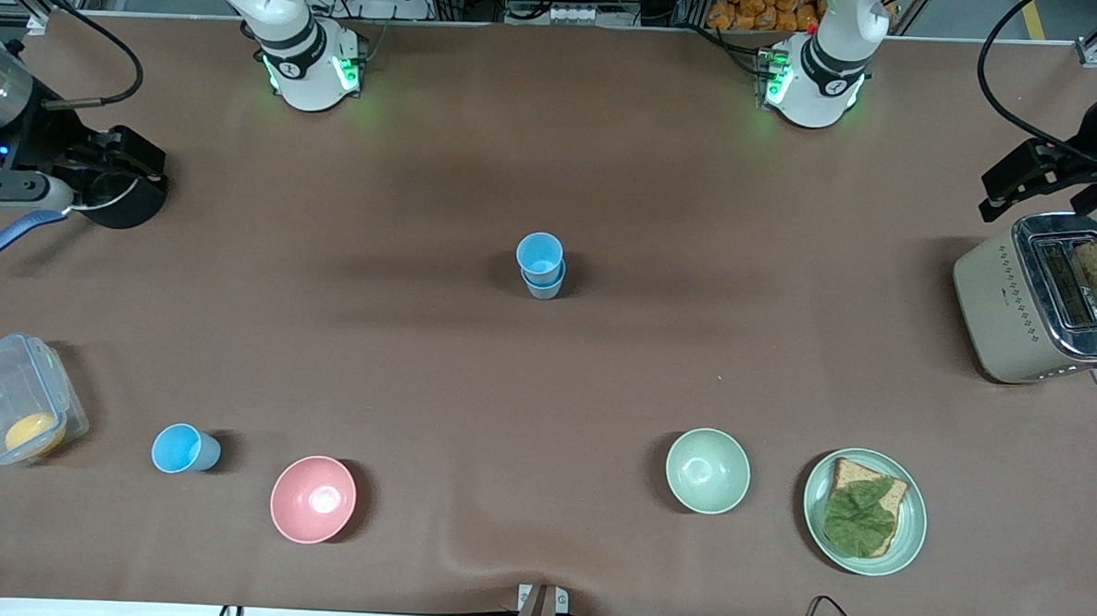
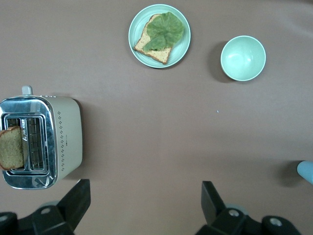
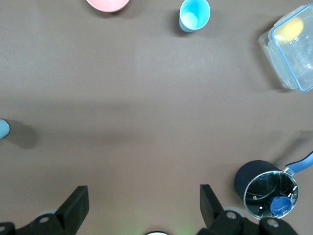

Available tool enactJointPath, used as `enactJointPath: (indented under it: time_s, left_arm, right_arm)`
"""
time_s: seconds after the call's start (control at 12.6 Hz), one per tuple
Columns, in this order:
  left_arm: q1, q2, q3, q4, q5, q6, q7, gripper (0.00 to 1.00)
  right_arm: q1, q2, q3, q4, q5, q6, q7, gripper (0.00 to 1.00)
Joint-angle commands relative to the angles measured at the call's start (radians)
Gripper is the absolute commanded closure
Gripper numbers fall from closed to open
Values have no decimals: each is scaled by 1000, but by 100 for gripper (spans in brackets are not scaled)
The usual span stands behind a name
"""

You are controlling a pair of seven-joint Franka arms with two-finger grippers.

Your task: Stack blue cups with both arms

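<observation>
Mid-table, two blue cups already sit nested as a stacked pair (image 1: 540,265), bright sky-blue one on top of a greyer one, standing upright with nothing close by. A third, the loose blue cup (image 1: 185,449), stands near the front camera toward the right arm's end of the table, between the clear lidded container (image 1: 12,411) holding something yellow and the pink bowl (image 1: 312,499); it touches neither.

Left gripper (image 2: 142,205) hangs over the toaster (image 1: 1041,300) at the left arm's end of the table, fingers spread wide, nothing between them. Right gripper (image 3: 142,205) hangs at the right arm's end beside the dark saucepan with a blue handle (image 3: 266,188) — jaws likewise wide and empty. Both arms appear parked well apart from any cup.

Other items: pale green bowl (image 1: 707,470), green plate (image 1: 908,532) with toast and a lettuce leaf, bread slice standing in the toaster slot.

Judgement — one stacking round looks done; the loose cup is what remains, if it counts. Next move would fall to the right arm, which is closer: travel to over that cup, descend, close on its rim or wall, carry to the centre pair. Tapered wall may slip; the pink bowl close by limits approach room.
</observation>
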Motion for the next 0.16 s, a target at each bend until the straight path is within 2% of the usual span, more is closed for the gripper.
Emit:
enactJointPath:
  time_s: [0.0,0.08]
  left_arm:
    - [3,-4,-1,9,-21,-20,48,0]
    - [3,-4,-3,9,-21,-20,51,0]
  right_arm:
    - [-25,-12,14,25,6,-37,2,0]
    - [-24,-11,14,25,9,-47,4,0]
